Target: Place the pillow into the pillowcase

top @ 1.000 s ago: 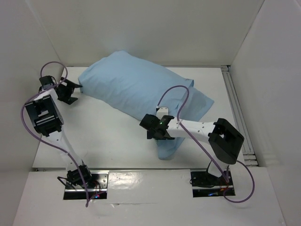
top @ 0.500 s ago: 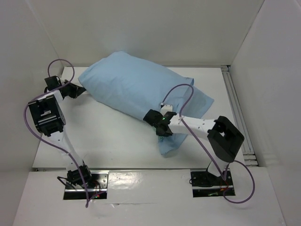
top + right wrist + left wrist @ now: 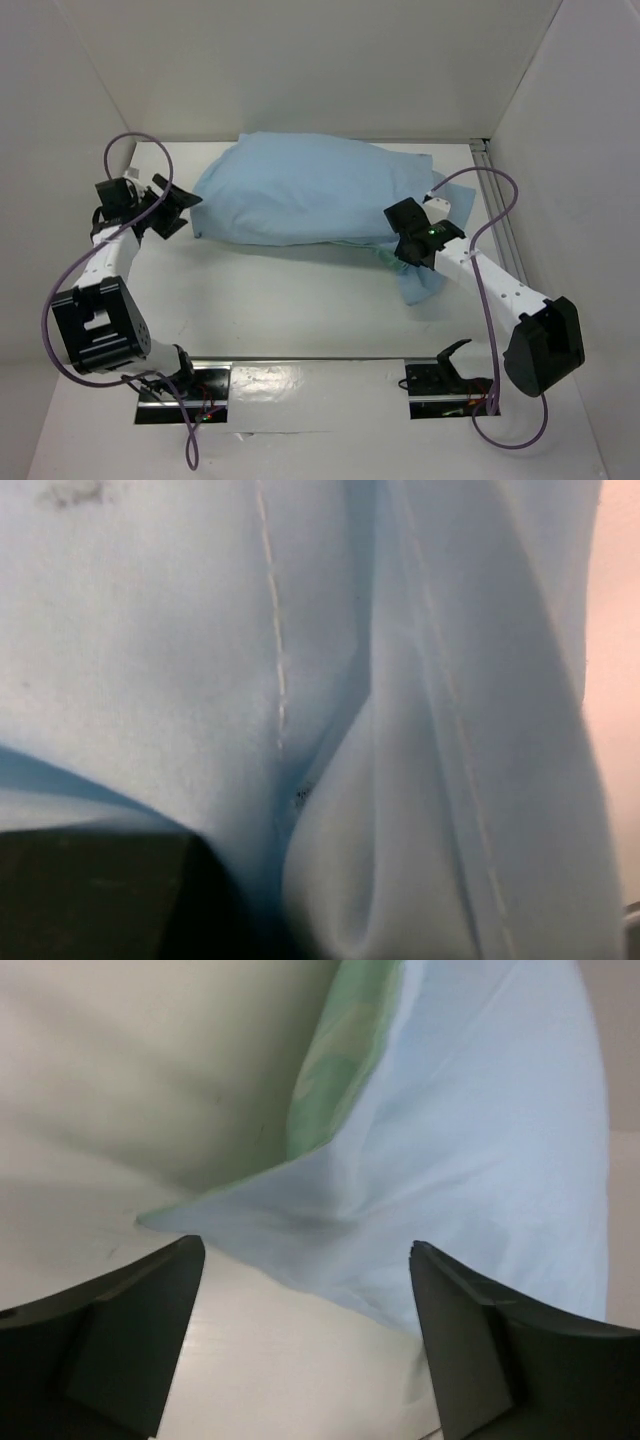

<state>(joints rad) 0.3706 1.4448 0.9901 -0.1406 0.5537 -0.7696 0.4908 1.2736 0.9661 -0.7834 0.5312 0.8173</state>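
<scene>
Pillowcase (image 3: 310,190) lies plump, pillow unseen, prob. inside it. At its right end your right gripper (image 3: 402,240) is pinched on the cloth, just above the slack mouth flap (image 3: 420,285). At its left corner the left gripper (image 3: 182,212) gapes, holding nothing (corner pokes between the fingers). Clamp L there first, then draw R outward — gently — so the mouth smooths w/o spilling the pillow.
</scene>
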